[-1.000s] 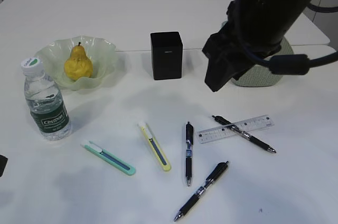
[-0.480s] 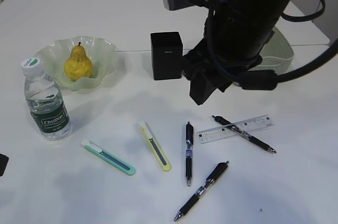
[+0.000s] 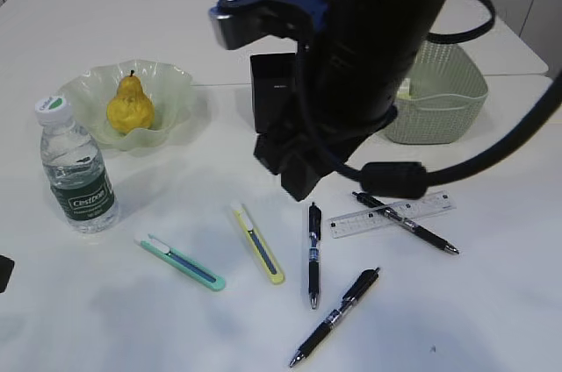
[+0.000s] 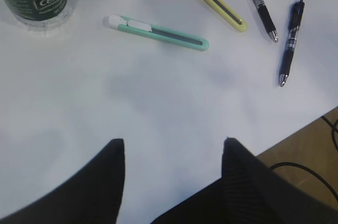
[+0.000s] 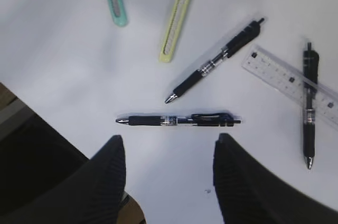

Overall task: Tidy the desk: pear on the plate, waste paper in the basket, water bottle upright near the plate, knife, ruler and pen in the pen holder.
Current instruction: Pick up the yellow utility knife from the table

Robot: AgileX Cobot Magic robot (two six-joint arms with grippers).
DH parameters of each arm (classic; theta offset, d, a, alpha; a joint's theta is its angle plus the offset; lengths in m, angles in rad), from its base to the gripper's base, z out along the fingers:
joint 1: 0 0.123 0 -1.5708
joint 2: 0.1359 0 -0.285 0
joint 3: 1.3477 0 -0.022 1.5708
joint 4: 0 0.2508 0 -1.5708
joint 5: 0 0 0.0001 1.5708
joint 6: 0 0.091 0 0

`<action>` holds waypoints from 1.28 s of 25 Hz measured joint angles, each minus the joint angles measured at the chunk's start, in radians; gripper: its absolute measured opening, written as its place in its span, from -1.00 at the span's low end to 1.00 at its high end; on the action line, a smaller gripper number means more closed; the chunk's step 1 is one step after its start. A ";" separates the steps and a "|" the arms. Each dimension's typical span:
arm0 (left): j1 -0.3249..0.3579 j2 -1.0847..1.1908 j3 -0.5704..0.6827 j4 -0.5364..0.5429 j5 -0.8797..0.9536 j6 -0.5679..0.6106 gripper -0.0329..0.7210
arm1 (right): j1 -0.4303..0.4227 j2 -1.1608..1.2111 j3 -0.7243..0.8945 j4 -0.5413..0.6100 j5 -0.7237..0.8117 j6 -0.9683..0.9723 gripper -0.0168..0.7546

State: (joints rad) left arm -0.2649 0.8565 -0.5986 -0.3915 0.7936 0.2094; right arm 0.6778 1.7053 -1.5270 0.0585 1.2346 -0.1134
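Pen holder point(image 3: 274, 82) sits mid-desk point(image 3: 132, 319) but the right arm point(image 3: 369, 65) hangs right in front and hides part of it, with the basket point(image 3: 439, 96) peeking out just to its right. Pear point(image 3: 130, 104) is on the plate point(image 3: 171, 87), water bottle point(image 3: 77, 170) upright beside it, and 2 knives, teal point(image 3: 180, 262) and yellow point(image 3: 257, 243), 3 pens point(image 3: 313, 253) and the ruler point(image 3: 392, 214) lie loose up front, 1 pen crossing the ruler. Both claws, left point(image 4: 171, 145) and right point(image 5: 166, 142), are spread apart with nothing in them.

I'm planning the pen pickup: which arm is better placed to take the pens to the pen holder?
Probably the right: its open gripper hovers over the pens near the pen holder. The left gripper sits at the desk's near edge.
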 joint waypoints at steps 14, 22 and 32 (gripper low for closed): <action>0.000 0.000 0.000 -0.004 0.000 0.000 0.18 | 0.077 0.216 -0.205 -0.052 0.000 0.070 0.15; 0.000 0.000 0.000 -0.004 0.000 0.000 0.18 | 0.077 0.294 -0.230 -0.099 -0.002 0.147 0.15; 0.000 0.000 0.000 -0.006 0.000 0.000 0.18 | 0.068 0.411 -0.349 -0.124 -0.002 0.205 0.15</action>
State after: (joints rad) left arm -0.2649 0.8565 -0.5986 -0.3976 0.7936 0.2094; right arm 0.7459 2.1163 -1.8762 -0.0656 1.2326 0.0918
